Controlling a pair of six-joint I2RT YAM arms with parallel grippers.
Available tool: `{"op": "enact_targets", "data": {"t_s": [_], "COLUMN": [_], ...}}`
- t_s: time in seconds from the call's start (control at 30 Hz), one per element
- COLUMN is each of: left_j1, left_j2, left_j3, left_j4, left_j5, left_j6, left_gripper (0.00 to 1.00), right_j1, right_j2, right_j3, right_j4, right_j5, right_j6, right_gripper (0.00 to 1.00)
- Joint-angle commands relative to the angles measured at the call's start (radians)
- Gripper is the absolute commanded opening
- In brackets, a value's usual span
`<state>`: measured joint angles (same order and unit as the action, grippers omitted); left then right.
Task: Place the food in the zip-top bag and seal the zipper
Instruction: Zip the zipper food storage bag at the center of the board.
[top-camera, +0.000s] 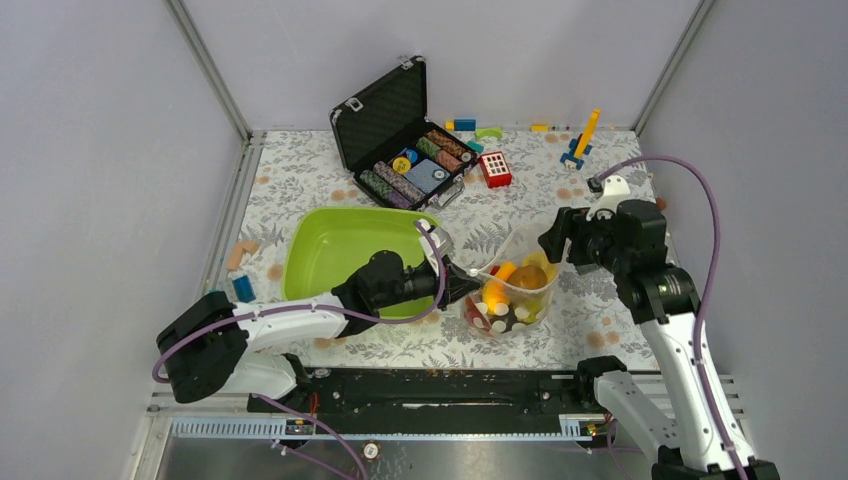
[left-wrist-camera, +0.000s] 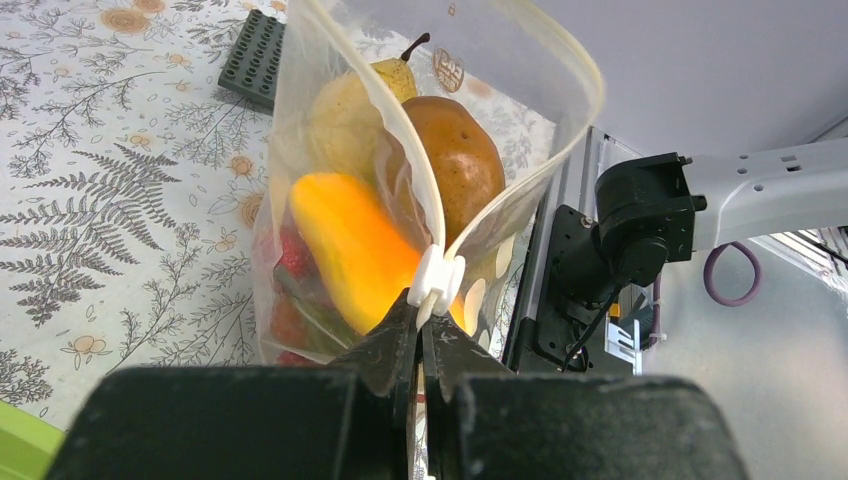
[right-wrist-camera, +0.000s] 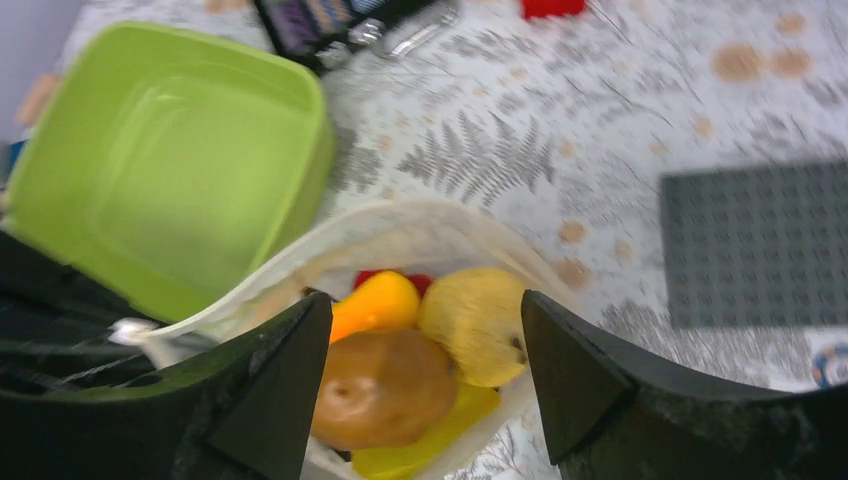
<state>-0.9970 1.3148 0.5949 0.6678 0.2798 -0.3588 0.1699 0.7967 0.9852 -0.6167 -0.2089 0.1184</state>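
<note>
Left fingers (left-wrist-camera: 385, 350) pinch the zipper slider (left-wrist-camera: 436, 283); right fingers (right-wrist-camera: 275, 400) hang wide above the bag (right-wrist-camera: 400, 218).
Clamp its 3 o'clock corner before sliding.

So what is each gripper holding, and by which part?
The left gripper is shut on the white slider at the end of the zipper on the zip-top bag. The right gripper hangs open, holding nothing.
</note>
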Motion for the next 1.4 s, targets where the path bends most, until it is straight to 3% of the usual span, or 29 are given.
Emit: {"op": "enact_targets", "data": {"t_s": [0.0, 0.2, 0.37, 0.83, 1.13, 1.23, 1.37], "left_j1": [-0.005, -0.005, -0.005, -0.005, -0.005, -0.005, -0.005], "left_j2": [-0.039, -0.077, -0.105, -0.104, -0.125, -0.13, -0.129], "left_j3": [0.005, 0.001, 0.024, 0.044, 0.051, 0.049, 0.049], "left_j4": [0.071, 0.052, -0.021, -0.054, -0.101, -0.102, -0.101], "left_j5": [0.008, 0.012, 0.021, 0.068, 0.041, 0.042, 0.035], "left_j6": [0.006, 0.022, 0.056, 0.058, 0.09, 0.096, 0.098], "left_gripper": [0.0, 0.0, 0.0, 0.0, 0.0, 0.0, 0.0], "right_j1": [-0.002, 0.079, 0.327, 0.388, 0.41, 0.415, 0.42], "right_j2": [-0.022, 0.011, 0.117, 0.264, 0.349, 0.369, 0.37], "right_j3": [0.012, -0.001, 0.091, 0.133, 0.159, 0.177, 0.176], "right_j4": [0.136, 0.272, 0.099, 0.07, 0.051, 0.018, -0.006], "right_j5": [-0.315, -0.666, -0.549, -0.638, -0.579, -0.589, -0.614], "right_j6": [-0.083, -0.199, -0.506, -0.694, -0.681, -0.697, -0.722], "right_gripper": [0.78, 0.83, 0.84, 0.74, 0.65, 0.56, 0.36]}}
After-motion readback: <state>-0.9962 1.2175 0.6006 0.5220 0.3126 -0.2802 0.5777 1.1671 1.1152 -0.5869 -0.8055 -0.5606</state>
